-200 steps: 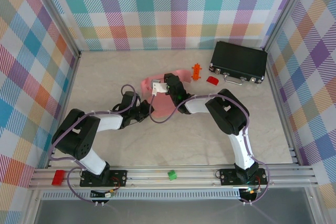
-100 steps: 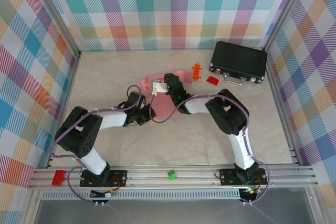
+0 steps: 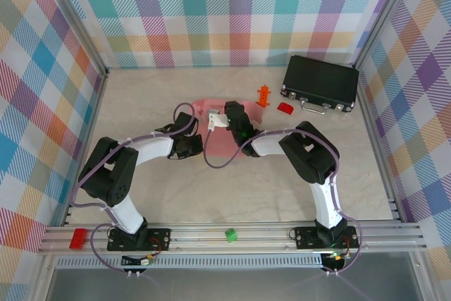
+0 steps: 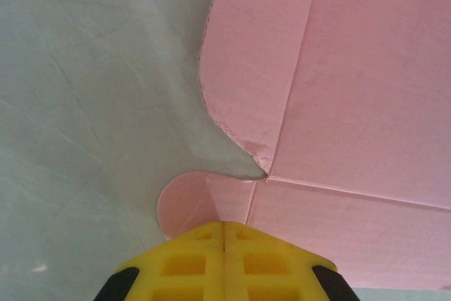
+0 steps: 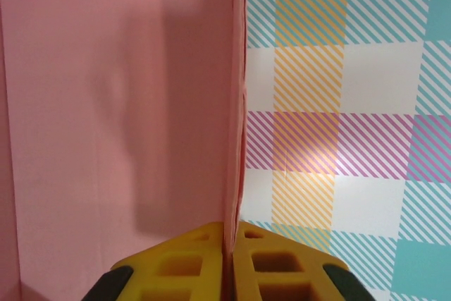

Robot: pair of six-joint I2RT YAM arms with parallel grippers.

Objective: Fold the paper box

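Note:
The paper box point(image 3: 217, 140) is a salmon-pink card sheet lying mid-table with part of it raised. In the left wrist view, flat panels point(image 4: 352, 103) and a small rounded flap point(image 4: 183, 206) lie just ahead of my left gripper point(image 4: 224, 225). Its yellow fingers are shut together, with no card between them. From above, the left gripper point(image 3: 193, 147) sits at the sheet's left edge. My right gripper point(image 3: 227, 112) is shut on an upright card wall point(image 5: 237, 139), seen edge-on between its fingertips point(image 5: 232, 227).
A black hard case point(image 3: 320, 84) lies at the back right. A small red block point(image 3: 285, 108) and an orange piece point(image 3: 264, 94) lie close to the box. A green block point(image 3: 230, 235) and a red one point(image 3: 77, 237) sit on the front rail.
My left gripper has turned, staying at the sheet's left edge. The right gripper and its raised flap have shifted only slightly.

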